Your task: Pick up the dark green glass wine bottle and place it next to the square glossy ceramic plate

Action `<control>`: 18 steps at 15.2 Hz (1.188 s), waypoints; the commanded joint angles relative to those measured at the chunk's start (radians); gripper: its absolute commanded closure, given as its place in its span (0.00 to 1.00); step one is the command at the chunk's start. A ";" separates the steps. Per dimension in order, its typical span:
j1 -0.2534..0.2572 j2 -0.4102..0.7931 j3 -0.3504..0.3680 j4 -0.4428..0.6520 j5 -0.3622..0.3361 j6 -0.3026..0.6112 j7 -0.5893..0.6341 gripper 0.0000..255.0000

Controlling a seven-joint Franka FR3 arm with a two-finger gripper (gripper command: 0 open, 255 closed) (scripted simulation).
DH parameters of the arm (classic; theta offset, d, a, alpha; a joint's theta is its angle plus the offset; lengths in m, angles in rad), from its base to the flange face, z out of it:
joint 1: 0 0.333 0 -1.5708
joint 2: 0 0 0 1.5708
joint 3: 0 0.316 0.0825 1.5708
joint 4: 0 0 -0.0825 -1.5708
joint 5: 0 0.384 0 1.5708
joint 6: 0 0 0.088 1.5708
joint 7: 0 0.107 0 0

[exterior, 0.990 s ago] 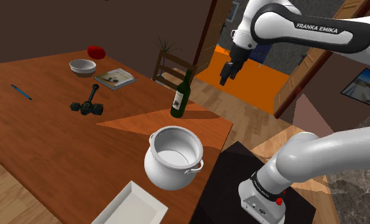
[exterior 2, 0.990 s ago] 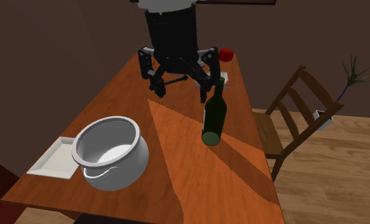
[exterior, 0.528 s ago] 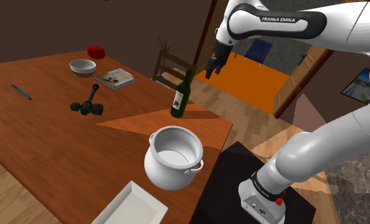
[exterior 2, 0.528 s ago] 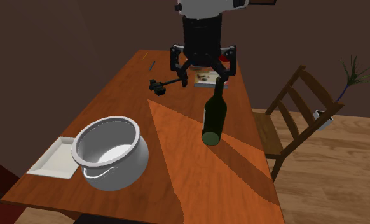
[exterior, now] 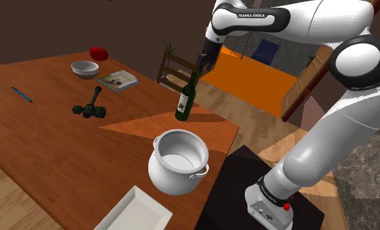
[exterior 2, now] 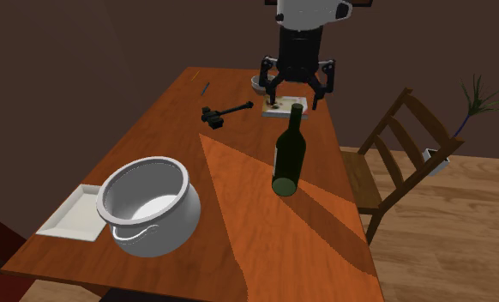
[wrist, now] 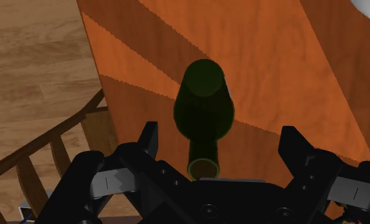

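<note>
The dark green wine bottle (exterior: pixel 185 98) (exterior 2: pixel 289 154) stands upright near the table's edge by the chair. My black gripper (exterior: pixel 203 63) (exterior 2: pixel 297 90) hangs open just above and behind its neck. In the wrist view I look straight down on the bottle (wrist: pixel 204 114), whose mouth sits between my spread fingers (wrist: pixel 149 137) without touching them. The white square plate (exterior: pixel 138 212) (exterior 2: pixel 76 212) lies at the table corner beyond the pot, far from the bottle.
A white pot (exterior: pixel 177 161) (exterior 2: pixel 147 204) stands between bottle and plate. Farther along the wooden table (exterior: pixel 45 137) are a black dumbbell (exterior: pixel 91 104), a book (exterior: pixel 117 80), a bowl (exterior: pixel 85 68), a red object (exterior: pixel 99 51) and a pen (exterior: pixel 22 94). A wooden chair (exterior 2: pixel 402 146) stands beside the table's edge.
The arm has swung toward the shoulder view's left, bringing the gripper from high above the table to just above the bottle's neck. The fingers stayed apart; the bottle has not moved.
</note>
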 commanded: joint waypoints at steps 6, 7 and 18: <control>-0.004 0.142 -0.001 0.108 0.017 0.033 -0.020 0.00; -0.004 0.144 -0.001 0.097 0.017 0.046 -0.020 0.00; -0.004 0.154 -0.002 0.062 0.017 0.091 -0.020 0.00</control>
